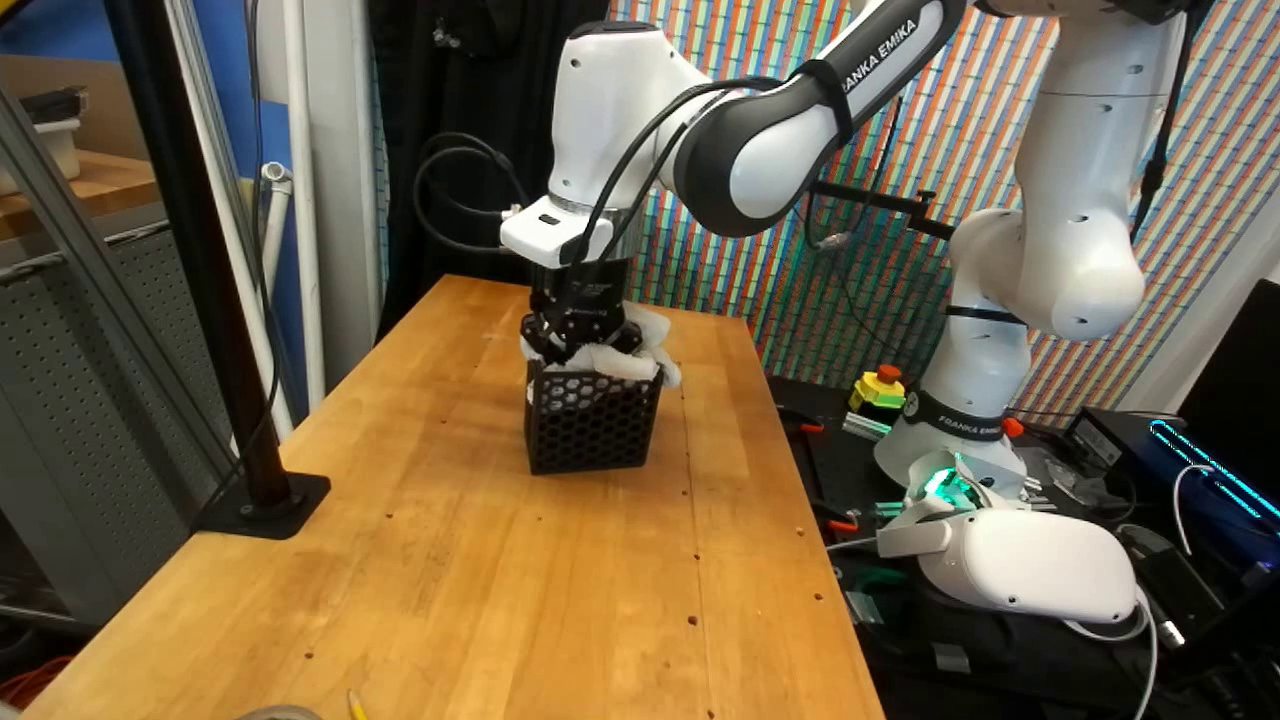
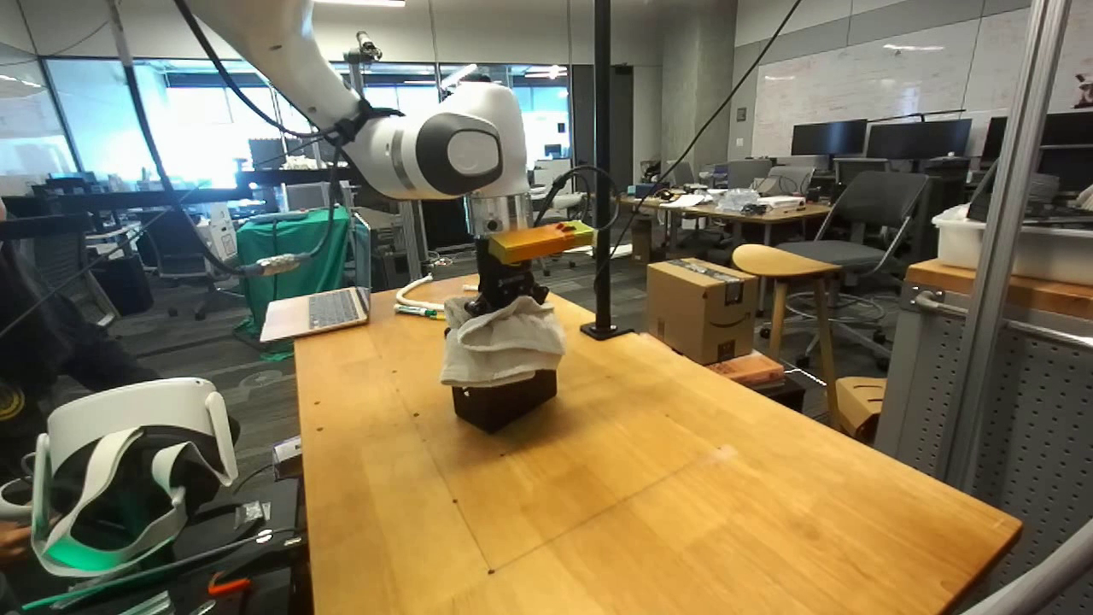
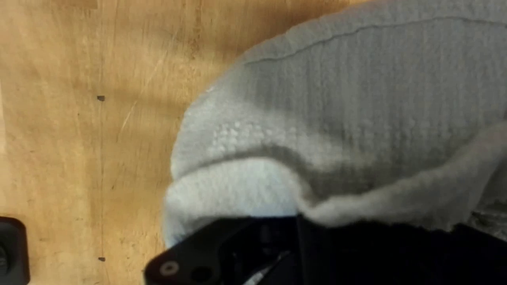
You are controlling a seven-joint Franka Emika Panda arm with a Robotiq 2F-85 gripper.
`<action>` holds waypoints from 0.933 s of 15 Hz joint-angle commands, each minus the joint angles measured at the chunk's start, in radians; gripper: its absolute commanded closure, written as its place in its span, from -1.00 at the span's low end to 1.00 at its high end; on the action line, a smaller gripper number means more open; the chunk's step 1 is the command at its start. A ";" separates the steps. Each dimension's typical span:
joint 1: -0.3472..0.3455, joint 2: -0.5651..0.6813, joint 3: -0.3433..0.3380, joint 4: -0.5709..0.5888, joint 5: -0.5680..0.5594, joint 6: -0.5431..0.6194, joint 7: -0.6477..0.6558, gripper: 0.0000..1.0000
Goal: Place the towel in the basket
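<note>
The black mesh basket [image 1: 595, 430] stands upright on the wooden table in both exterior views. Bunched over its top is the off-white towel [image 2: 502, 346], one side draping down outside the wall and a part showing through the mesh inside. My gripper [image 1: 578, 345] points straight down over the basket's opening, its lower end sunk in the cloth. In the wrist view the towel [image 3: 356, 95] gathers into a fold right at the jaws, which are shut on it. The fingertips themselves are hidden by cloth and basket.
A black post [image 2: 604, 290] on a square base rises from the table's edge. At the far end in an exterior view lie a laptop [image 2: 320, 309] and a white cable [image 2: 414, 299]. A pencil [image 1: 356, 705] lies at the near edge in an exterior view. A headset [image 1: 1040, 565] sits off the table.
</note>
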 commanded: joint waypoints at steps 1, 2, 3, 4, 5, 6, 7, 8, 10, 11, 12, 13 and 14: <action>-0.029 0.096 -0.006 0.046 0.058 0.036 -0.078 0.89; -0.033 0.102 -0.005 0.053 0.069 0.034 -0.088 0.89; -0.035 0.099 -0.004 0.058 0.076 0.031 -0.094 0.89; -0.036 0.095 -0.004 0.062 0.079 0.028 -0.096 0.89; -0.033 0.078 -0.005 0.061 0.068 0.021 -0.083 0.89; -0.028 0.060 -0.005 0.058 0.053 0.015 -0.069 0.89; -0.022 0.042 -0.005 0.054 0.040 0.006 -0.050 0.89; -0.009 0.013 -0.005 0.042 0.012 -0.005 -0.019 0.89; 0.015 -0.038 -0.001 0.023 -0.043 -0.025 0.038 0.88; 0.029 -0.067 0.003 0.013 -0.076 -0.040 0.078 0.51; 0.042 -0.091 0.009 0.009 -0.104 -0.057 0.112 0.38; 0.056 -0.120 0.016 0.004 -0.131 -0.075 0.149 0.31; 0.069 -0.144 0.023 0.004 -0.157 -0.098 0.187 0.14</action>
